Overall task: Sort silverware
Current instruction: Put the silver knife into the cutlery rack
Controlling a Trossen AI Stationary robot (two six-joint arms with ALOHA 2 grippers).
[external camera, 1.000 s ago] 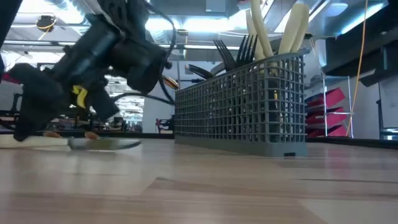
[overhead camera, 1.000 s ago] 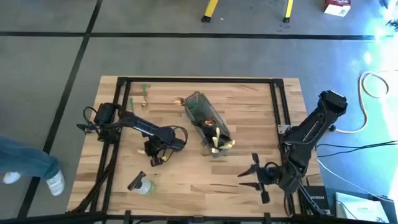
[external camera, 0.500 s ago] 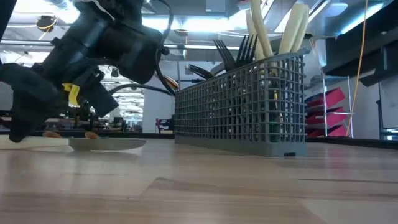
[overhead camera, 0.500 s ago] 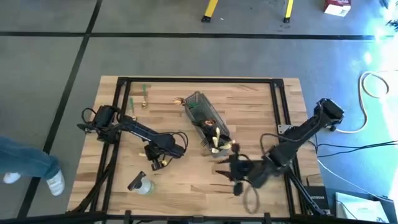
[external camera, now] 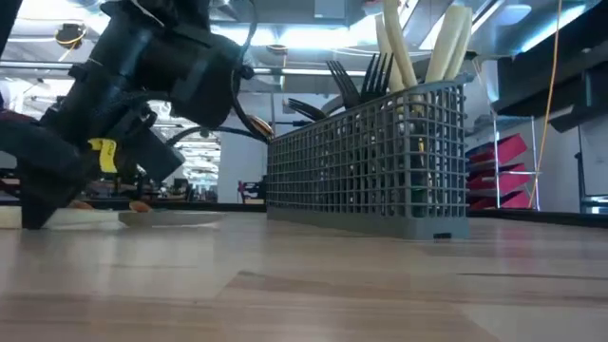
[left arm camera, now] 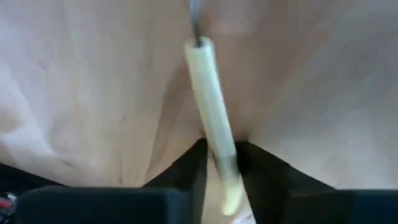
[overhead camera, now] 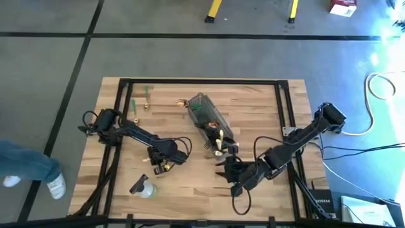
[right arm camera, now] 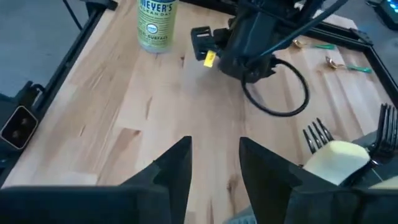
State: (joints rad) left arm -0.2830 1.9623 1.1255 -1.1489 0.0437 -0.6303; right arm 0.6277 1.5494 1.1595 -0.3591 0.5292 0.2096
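Reading "MEYER'S" on the pale green label of the bottle [right arm camera: 154, 23], I see little else written; the smaller print below it is too fine to tell. My left claw [left arm camera: 219, 163] sits low on the wooden counter [overhead camera: 253, 101], narrow, clamped on a cream-handled utensil [left arm camera: 209, 109] whose slim metal neck points away from me. My right claw [right arm camera: 213, 163] hovers over the counter just beside the grey basket [overhead camera: 209, 123], fingers apart, holding nothing. Black forks [external camera: 356, 76] and pale handles [external camera: 446, 43] stand upright in the basket. Green and gold pieces [overhead camera: 147, 98] lie close together, near the counter's far left corner.
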